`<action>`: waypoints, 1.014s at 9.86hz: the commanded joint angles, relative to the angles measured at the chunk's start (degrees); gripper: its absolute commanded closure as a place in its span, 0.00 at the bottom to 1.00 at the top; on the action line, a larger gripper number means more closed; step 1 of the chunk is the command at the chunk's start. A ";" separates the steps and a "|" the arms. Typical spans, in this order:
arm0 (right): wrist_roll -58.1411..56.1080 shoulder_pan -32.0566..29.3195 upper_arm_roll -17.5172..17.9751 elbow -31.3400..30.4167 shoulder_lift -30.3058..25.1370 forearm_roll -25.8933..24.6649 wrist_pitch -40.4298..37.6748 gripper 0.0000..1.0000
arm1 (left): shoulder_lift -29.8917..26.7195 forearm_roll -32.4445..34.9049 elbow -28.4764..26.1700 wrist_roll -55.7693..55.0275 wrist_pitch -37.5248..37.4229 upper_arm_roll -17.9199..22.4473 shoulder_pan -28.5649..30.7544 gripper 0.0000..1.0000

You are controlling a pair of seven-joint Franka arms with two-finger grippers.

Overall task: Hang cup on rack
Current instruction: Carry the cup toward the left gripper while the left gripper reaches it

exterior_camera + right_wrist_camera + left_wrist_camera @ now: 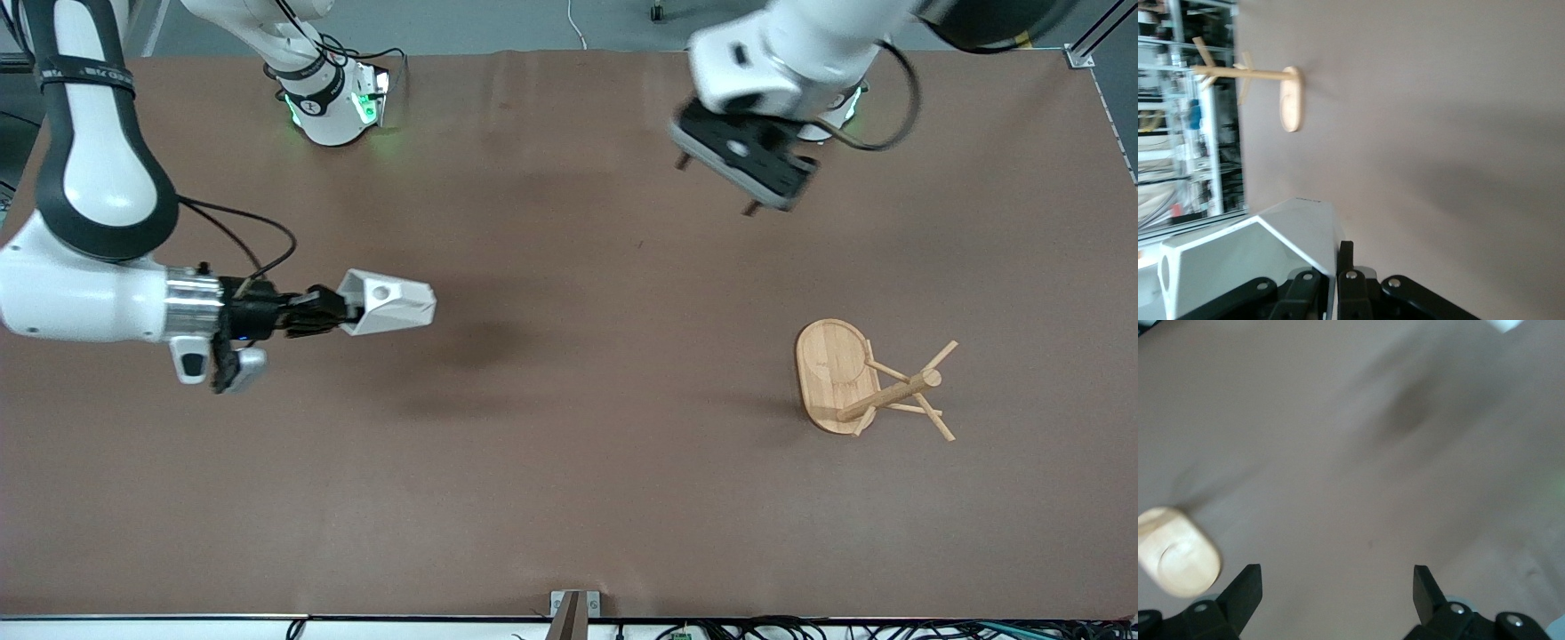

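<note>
Right pincer: pinching the white faceted cup above the counter.
Left pincer: spread, waiting aloft.
Bamboo rack: upright.

I see a plain white, matte faceted plastic cup pinched in my black-fingered right gripper. The light bamboo mug rack is pale honey-tan, unpatterned. Below my black left gripper, the flat table is uniform brown.
</note>
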 commanded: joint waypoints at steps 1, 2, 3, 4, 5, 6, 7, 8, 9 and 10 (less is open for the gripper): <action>-4.43 -0.62 3.93 -5.18 -2.46 8.79 0.78 1.00 | 3.48 -0.52 -0.04 1.67 4.98 0.05 -4.95 0.00; -4.44 -0.62 5.95 -6.50 -2.64 13.00 1.21 1.00 | 4.27 -0.61 -0.04 5.07 7.27 0.05 -6.89 0.00; -5.39 -0.62 8.15 -8.25 -2.64 17.92 2.87 1.00 | 5.85 -1.04 0.04 6.67 9.38 -0.38 -7.25 0.00; -7.58 -0.62 10.34 -9.58 -2.56 20.58 5.33 1.00 | 7.08 -1.57 0.04 7.91 12.53 -1.52 -7.35 0.00; -9.78 -0.62 10.80 -10.37 -2.38 22.08 5.44 1.00 | 8.49 -1.58 0.04 9.75 16.13 -2.14 -7.43 0.00; -11.71 -0.35 11.15 -11.77 -2.29 24.36 5.18 1.00 | 9.02 -1.49 0.13 12.38 17.91 -2.15 -7.43 0.00; -12.43 0.00 11.94 -12.83 -2.29 26.39 5.09 1.00 | 9.81 -1.49 0.13 14.66 18.27 -2.15 -7.35 0.00; -12.44 0.09 12.73 -13.45 -2.29 27.80 5.17 1.00 | 10.86 -1.49 0.13 16.34 18.37 -2.15 -7.35 0.00; -12.44 -0.09 13.26 -13.80 -2.47 27.90 4.91 1.00 | 12.35 -1.66 0.22 17.23 18.45 -2.23 -7.43 0.00; -12.44 -0.09 13.35 -13.81 -2.47 27.90 4.39 1.00 | 13.58 -1.66 0.31 18.54 19.41 -3.10 -7.35 0.00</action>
